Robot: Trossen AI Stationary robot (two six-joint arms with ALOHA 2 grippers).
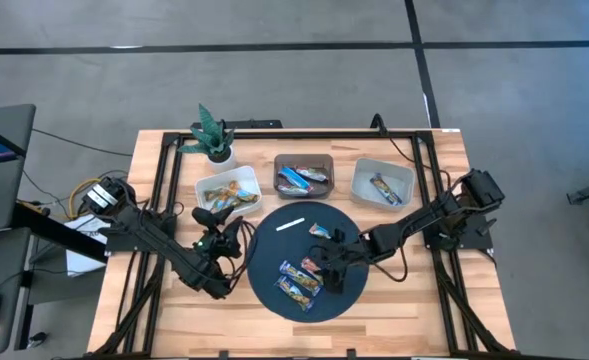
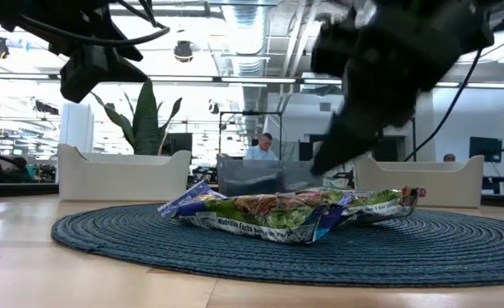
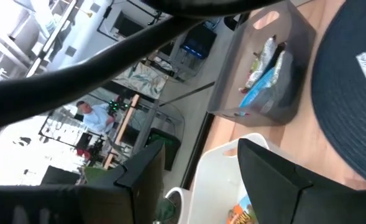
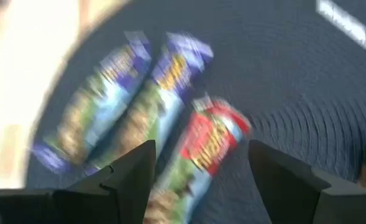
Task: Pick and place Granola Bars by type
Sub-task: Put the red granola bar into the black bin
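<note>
While four Granola Bars (image 1: 301,278) lie on mat (image 1: 274,250), three bins (image 1: 305,176) stand behind.

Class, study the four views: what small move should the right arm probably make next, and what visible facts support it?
Probably lower the open right tool onto the red-ended shiny-wrapped granola bar. The wrist view shows that bar lying between the spread fingers on the round dark-blue woven mat, ungrasped. The left tool waits beside the mat.

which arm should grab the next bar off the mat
Right, most likely. The right gripper hangs open over the granola bars on the round mat, a red-ended bar between its fingers. The left gripper sits off the mat by the white bin.
</note>
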